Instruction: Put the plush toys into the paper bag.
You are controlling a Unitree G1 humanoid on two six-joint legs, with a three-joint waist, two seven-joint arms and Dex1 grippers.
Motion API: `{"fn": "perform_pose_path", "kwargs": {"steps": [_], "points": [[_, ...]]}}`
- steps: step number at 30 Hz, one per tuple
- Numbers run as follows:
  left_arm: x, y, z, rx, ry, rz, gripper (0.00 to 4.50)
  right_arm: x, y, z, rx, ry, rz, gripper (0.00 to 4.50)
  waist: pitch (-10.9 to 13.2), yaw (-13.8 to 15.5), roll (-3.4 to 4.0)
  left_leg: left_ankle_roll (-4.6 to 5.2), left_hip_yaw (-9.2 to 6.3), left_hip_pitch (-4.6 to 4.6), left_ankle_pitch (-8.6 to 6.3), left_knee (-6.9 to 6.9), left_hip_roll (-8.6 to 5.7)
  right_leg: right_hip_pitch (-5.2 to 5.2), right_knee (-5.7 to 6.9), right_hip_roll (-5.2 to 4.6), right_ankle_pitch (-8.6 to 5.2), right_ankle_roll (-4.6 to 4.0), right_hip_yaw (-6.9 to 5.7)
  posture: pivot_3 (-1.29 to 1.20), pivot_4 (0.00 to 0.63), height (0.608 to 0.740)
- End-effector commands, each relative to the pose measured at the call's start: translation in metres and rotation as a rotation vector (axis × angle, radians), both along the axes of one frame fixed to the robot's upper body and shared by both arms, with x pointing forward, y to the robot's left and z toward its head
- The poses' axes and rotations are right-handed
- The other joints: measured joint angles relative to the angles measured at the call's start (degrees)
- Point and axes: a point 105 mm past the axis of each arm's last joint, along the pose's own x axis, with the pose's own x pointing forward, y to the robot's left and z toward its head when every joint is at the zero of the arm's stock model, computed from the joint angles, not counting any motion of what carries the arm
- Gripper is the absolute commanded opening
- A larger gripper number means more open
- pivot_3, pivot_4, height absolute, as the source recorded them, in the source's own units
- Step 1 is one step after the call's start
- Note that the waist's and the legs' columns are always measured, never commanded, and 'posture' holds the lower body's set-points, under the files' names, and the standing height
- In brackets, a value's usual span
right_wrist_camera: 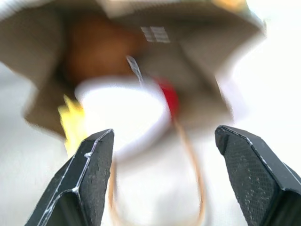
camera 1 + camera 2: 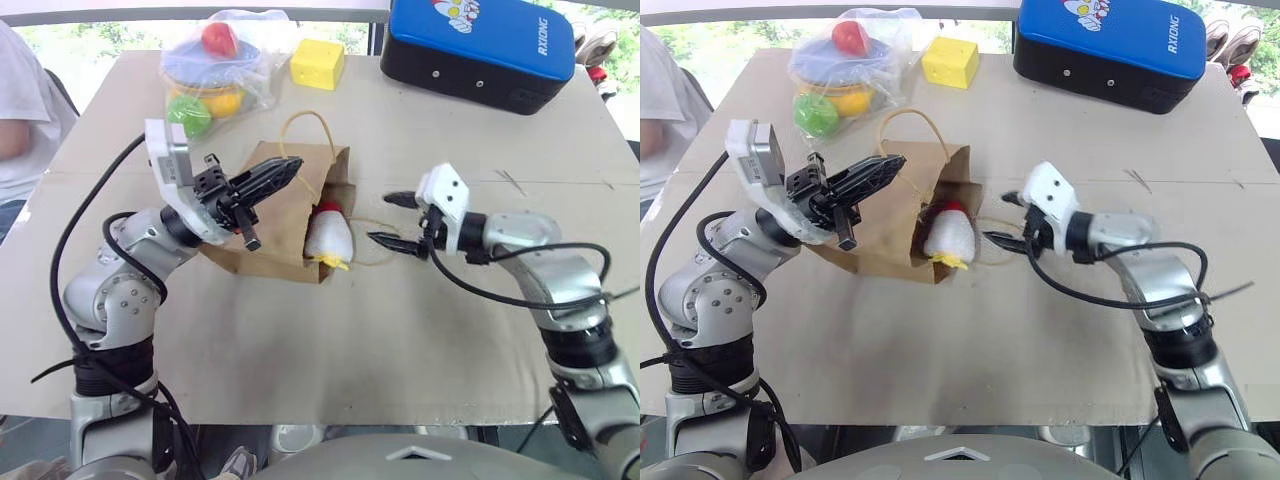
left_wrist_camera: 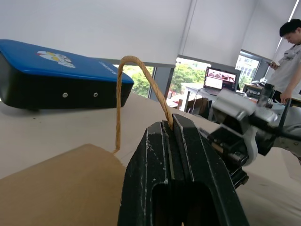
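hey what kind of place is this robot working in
Probably an office or lab set up for robot trials. Past the table with the paper bag, the left wrist view shows a desk with an open laptop, big windows with roller blinds, and a person standing nearby.

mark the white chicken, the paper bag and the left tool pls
white chicken (image 2: 328,238): left eye view, on its white body at the bag's mouth.
paper bag (image 2: 290,205): left eye view, on its upper brown side.
left tool (image 3: 171,136): left wrist view, between its fingertips, shut on a bag handle.
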Motion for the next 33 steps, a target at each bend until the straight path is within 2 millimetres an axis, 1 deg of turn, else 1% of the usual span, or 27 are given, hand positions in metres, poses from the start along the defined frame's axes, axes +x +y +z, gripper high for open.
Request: {"fn": "perform_pose_path", "kwargs": {"steps": [1,4,8,10,11,14,15,16,17,20,23,26,27,28,29,31,33], "points": [[-0.002,-0.002,0.008,0.012,-0.052,-0.008,0.0,-0.005,-0.015,-0.024,-0.017,0.125,-0.144,3.37,-0.01,0.09,-0.01,0.0,0.02,0.0,0.0,0.0,0.0,0.0,-0.02,0.0,0.0,0.0,0.01,0.0,0.15,0.74],[-0.002,-0.003,0.008,0.015,-0.052,-0.011,0.0,-0.009,-0.008,-0.04,0.07,0.257,-0.175,3.37,0.0,-0.14,-0.01,0.0,0.05,-0.01,0.0,0.0,0.0,-0.01,-0.03,0.01,-0.01,0.0,0.03,0.0,0.15,0.74],[-0.001,-0.004,0.008,0.02,-0.053,-0.013,0.0,-0.002,0.004,-0.047,0.144,0.325,-0.179,3.37,-0.01,-0.22,-0.02,0.01,0.05,0.03,0.0,0.0,0.03,0.0,-0.01,0.07,0.0,0.02,0.05,0.0,0.15,0.74],[-0.001,-0.004,0.008,0.022,-0.055,-0.013,0.0,0.002,0.007,-0.047,0.154,0.324,-0.175,2.85,-0.02,-0.24,-0.03,0.01,0.06,0.03,0.0,0.0,0.03,0.0,-0.01,0.07,0.0,0.02,0.05,0.0,0.15,0.74],[-0.002,-0.004,0.009,0.023,-0.057,-0.011,0.0,0.003,0.011,-0.043,0.179,0.318,-0.154,2.55,-0.02,-0.23,-0.03,0.01,0.06,0.03,0.0,0.0,0.03,0.0,-0.01,0.07,0.0,0.02,0.05,0.0,0.15,0.74],[-0.003,-0.002,0.01,0.023,-0.062,0.003,0.0,0.001,0.02,-0.031,0.248,0.309,-0.083,1.13,-0.02,-0.19,-0.03,0.01,0.03,0.01,0.0,0.0,0.03,0.0,-0.02,0.08,0.0,0.02,0.03,0.0,0.15,0.74],[-0.003,-0.002,0.01,0.022,-0.062,0.006,0.0,0.002,0.02,-0.03,0.251,0.3,-0.077,0.81,-0.01,-0.16,-0.02,0.01,0.02,0.01,0.0,0.0,0.03,-0.01,-0.02,0.08,0.0,0.02,0.02,0.0,0.15,0.74],[-0.004,-0.002,0.009,0.022,-0.061,0.009,0.0,0.001,0.021,-0.026,0.274,0.3,-0.068,0.2,-0.01,-0.1,-0.02,0.01,0.01,-0.01,0.0,0.0,0.03,-0.01,-0.02,0.08,0.0,0.02,0.02,0.0,0.15,0.74],[-0.004,-0.002,0.009,0.021,-0.061,0.011,0.0,0.001,0.021,-0.023,0.292,0.302,-0.061,0.08,-0.01,-0.08,-0.02,0.01,0.02,-0.02,0.0,0.01,0.02,-0.01,-0.02,0.07,0.0,0.02,0.02,0.0,0.15,0.74],[-0.005,-0.002,0.008,0.019,-0.061,0.019,0.0,-0.005,0.019,-0.017,0.31,0.316,-0.027,0.08,-0.01,0.01,-0.02,0.01,0.03,-0.02,0.0,0.0,0.02,-0.01,-0.03,0.06,0.0,0.03,0.02,0.0,0.15,0.74],[-0.005,-0.002,0.008,0.018,-0.062,0.026,0.0,-0.013,0.012,-0.02,0.282,0.346,0.012,0.08,-0.01,0.07,-0.02,0.01,0.01,-0.02,0.0,0.0,0.02,0.0,-0.03,0.06,0.0,0.03,0.01,0.0,0.15,0.74],[-0.005,-0.002,0.008,0.018,-0.063,0.03,0.0,-0.024,0.003,-0.032,0.217,0.382,0.041,0.84,-0.01,0.18,-0.02,0.01,0.02,-0.03,0.0,0.0,0.01,0.0,-0.06,0.05,0.0,0.03,0.01,0.0,0.15,0.74],[-0.005,-0.002,0.008,0.018,-0.064,0.031,0.0,-0.025,0.001,-0.035,0.204,0.391,0.036,1.28,-0.01,0.18,-0.02,0.01,0.02,-0.03,0.0,0.0,0.01,0.01,-0.08,0.05,0.0,0.03,0.0,0.0,0.15,0.74],[-0.005,-0.001,0.008,0.018,-0.065,0.032,0.0,-0.026,-0.003,-0.035,0.229,0.412,0.02,1.68,-0.01,0.18,-0.02,0.01,0.02,-0.03,0.0,0.0,0.01,0.01,-0.08,0.05,0.0,0.03,0.0,0.0,0.15,0.74],[-0.004,-0.001,0.009,0.017,-0.065,0.033,0.0,-0.027,-0.005,-0.034,0.248,0.426,0.008,2.18,-0.01,0.1,-0.02,0.01,0.02,-0.03,0.0,0.0,0.01,0.01,-0.08,0.05,0.0,0.02,0.0,0.0,0.15,0.74],[-0.004,-0.001,0.009,0.017,-0.066,0.034,0.0,-0.033,-0.005,-0.028,0.29,0.46,0.02,3.15,-0.01,-0.11,-0.02,0.01,0.04,-0.01,0.0,0.0,0.03,0.01,-0.05,0.08,0.0,0.02,0.04,0.0,0.15,0.74],[-0.003,-0.003,0.009,0.015,-0.064,0.031,0.0,-0.032,0.001,-0.026,0.324,0.477,0.019,3.15,-0.01,-0.12,-0.02,0.01,0.02,0.0,0.0,0.0,0.05,0.01,-0.03,0.09,0.0,0.02,0.03,0.0,0.15,0.74]]}}
